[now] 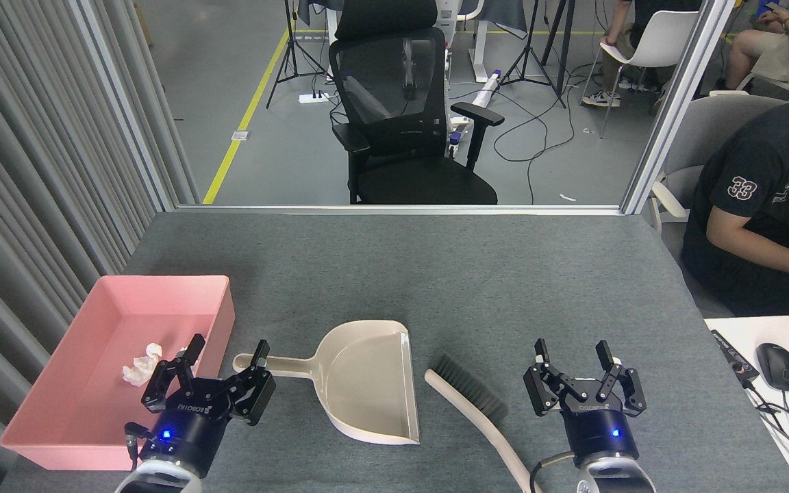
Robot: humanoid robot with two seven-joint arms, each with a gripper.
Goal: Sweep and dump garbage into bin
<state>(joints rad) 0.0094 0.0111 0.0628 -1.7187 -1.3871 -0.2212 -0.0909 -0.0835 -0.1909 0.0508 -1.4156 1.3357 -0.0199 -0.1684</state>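
Shallow rectangular pink plastic bin (59, 383) flat at table's near-left; small crumpled white tissue-paper wads (141, 366) lie on its floor, partly hidden behind left gripper.

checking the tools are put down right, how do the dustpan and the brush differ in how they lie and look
The dustpan is a wide, empty beige scoop; the brush is long and thin with dark bristles at its far end. The dustpan's handle points left toward the pink bin; the brush's handle runs down toward the near table edge. The dustpan lies nearer the left claw, the brush nearer the right claw. Both are beige, lying on the grey table, gripped by neither claw.
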